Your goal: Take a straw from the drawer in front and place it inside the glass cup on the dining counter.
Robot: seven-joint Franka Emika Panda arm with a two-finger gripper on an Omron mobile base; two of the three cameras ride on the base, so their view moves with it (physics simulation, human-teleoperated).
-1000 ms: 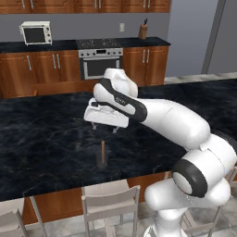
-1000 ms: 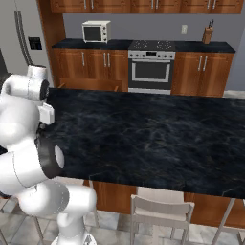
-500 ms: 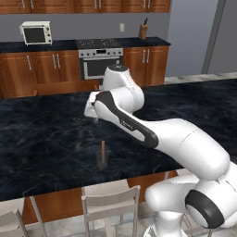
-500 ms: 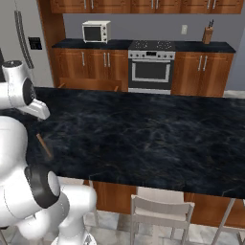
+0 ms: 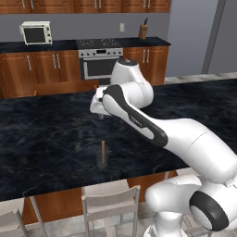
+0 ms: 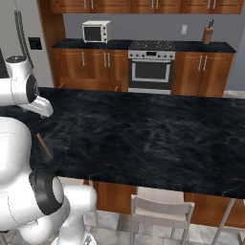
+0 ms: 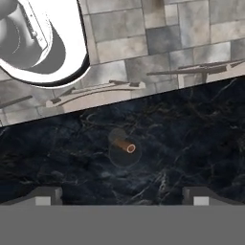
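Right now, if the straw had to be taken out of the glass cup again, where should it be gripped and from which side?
Probably the straw's upper part, above the glass cup's rim, approached from above. It stands nearly upright in the cup, its open end facing the open gripper, so the fingers could close across it there.

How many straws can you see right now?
1. The straw stands in the glass cup on the dining counter, below the open hand. Any others may be hidden.

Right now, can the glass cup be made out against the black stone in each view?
Left base view: glass cup barely visible, only the straw stands out. Right base view: just the straw, cup lost. Hand view: cup's rim a faint grey ring on the dining counter; no glare.
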